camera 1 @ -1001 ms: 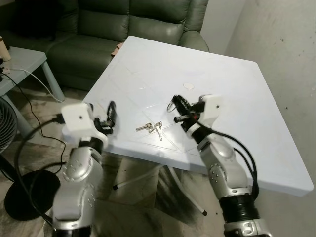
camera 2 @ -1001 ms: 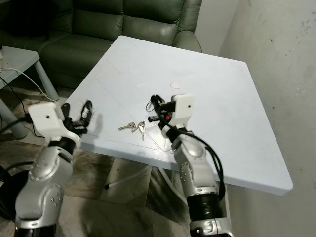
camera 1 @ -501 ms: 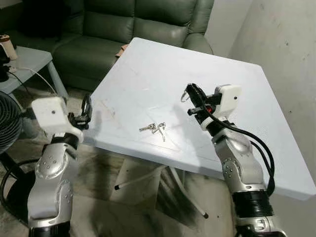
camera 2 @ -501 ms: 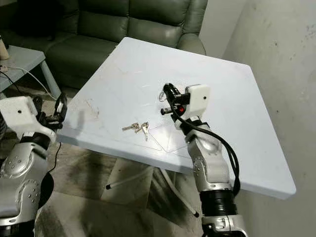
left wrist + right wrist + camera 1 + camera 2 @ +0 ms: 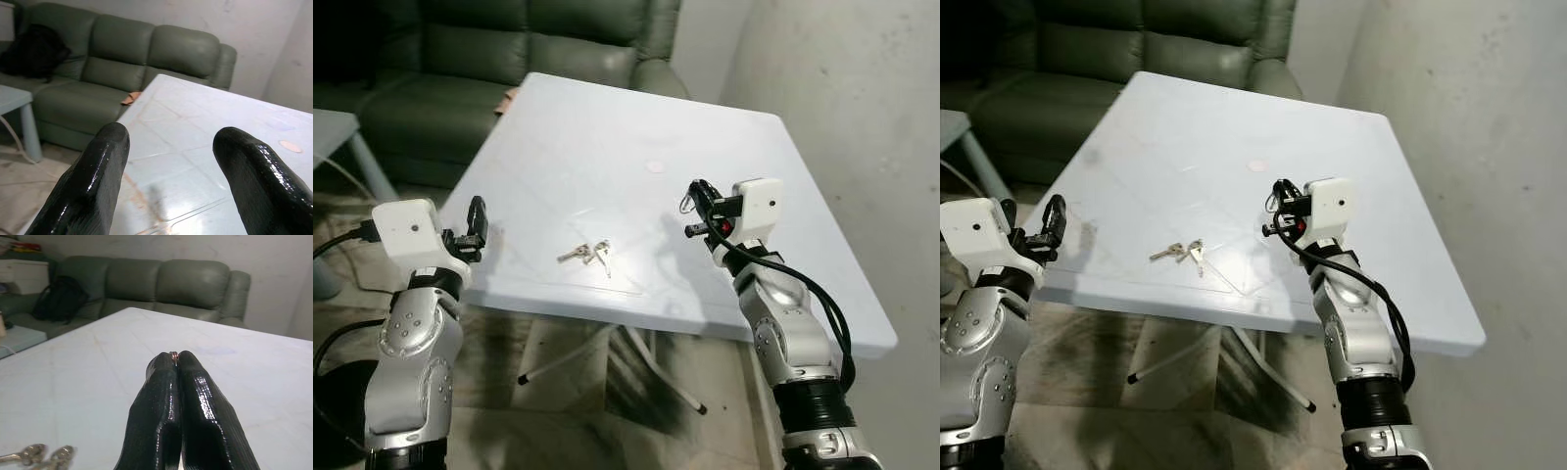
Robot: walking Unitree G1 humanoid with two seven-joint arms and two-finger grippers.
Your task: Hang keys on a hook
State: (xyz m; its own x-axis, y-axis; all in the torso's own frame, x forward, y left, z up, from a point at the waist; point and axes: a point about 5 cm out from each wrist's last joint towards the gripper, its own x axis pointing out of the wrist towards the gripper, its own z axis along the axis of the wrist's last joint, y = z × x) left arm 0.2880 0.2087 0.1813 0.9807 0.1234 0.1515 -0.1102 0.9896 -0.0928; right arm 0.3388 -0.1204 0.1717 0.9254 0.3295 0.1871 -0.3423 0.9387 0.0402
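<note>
A small bunch of silver keys [image 5: 587, 255] lies on the white table [image 5: 607, 127] near its front edge. My right gripper [image 5: 696, 198] hovers above the table to the right of the keys, shut on a small metal ring [image 5: 686, 204]. In the right wrist view the ring [image 5: 173, 353] peeks out between the closed fingertips, and the keys [image 5: 41, 453] lie low in the corner. My left gripper [image 5: 476, 221] is open at the table's front left corner, well above the top and well left of the keys, with nothing between its fingers [image 5: 98, 166].
A green leather sofa [image 5: 509, 49] stands behind the table, with a black bag [image 5: 34, 54] on it. A bare wall [image 5: 842, 98] runs close along the right side. A light side table [image 5: 333, 127] is at the far left. White table legs [image 5: 636, 362] spread below.
The whole view has shifted as the camera moved. Both grippers now stand farther from the keys, the left one out at the table's corner. The keys have not moved on the table.
</note>
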